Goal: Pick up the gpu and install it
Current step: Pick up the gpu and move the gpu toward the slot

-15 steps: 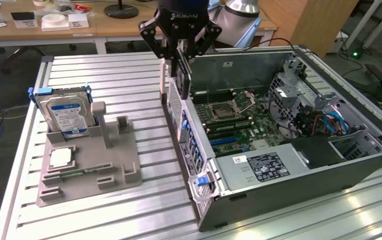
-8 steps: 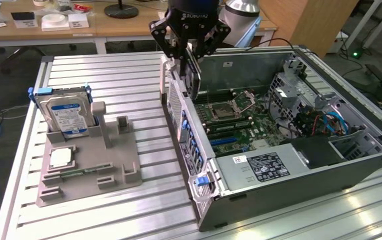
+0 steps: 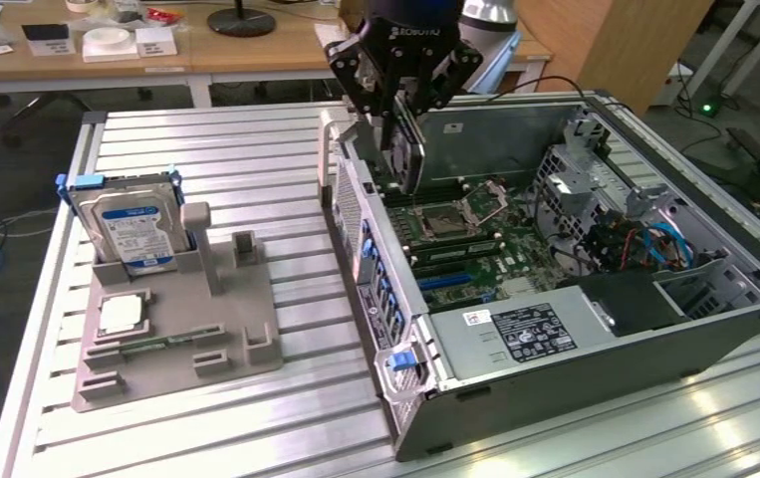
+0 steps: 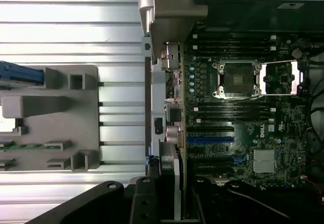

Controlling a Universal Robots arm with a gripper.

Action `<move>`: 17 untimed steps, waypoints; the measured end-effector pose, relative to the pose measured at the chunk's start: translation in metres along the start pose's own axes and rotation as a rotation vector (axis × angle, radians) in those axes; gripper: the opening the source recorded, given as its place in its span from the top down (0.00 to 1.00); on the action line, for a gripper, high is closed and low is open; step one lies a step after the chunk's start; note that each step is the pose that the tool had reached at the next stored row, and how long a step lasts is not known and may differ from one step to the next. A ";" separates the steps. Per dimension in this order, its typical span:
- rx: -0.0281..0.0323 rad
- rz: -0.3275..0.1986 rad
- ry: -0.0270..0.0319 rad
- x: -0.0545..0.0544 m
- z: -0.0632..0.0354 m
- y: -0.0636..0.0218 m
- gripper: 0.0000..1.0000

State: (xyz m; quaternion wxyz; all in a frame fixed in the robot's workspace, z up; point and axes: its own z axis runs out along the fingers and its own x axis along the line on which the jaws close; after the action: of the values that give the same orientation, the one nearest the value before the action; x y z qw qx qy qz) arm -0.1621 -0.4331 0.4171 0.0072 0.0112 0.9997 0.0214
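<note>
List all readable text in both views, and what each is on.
"ROBOTIQ": on the gripper body.
"DELL": on the motherboard.
hard drive label: too small to read.
power supply label: too small to read.
gpu held in the gripper: no legible text.

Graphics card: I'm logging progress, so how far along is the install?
Done: the graphics card is picked up. In hand: the gripper holds it roughly upright over the open computer case, above the motherboard. Left: it sits in no slot yet; the blue slot is bare.
</note>
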 end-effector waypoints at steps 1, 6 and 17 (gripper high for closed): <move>0.0000 0.000 0.0000 -0.002 0.0001 0.0000 0.72; 0.0000 0.000 0.0000 -0.016 0.0003 0.0004 0.72; -0.0001 0.000 0.0000 -0.045 0.0010 0.0010 0.72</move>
State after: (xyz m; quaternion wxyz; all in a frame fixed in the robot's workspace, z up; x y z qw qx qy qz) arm -0.1170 -0.4331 0.4168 0.0073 0.0113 0.9997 0.0214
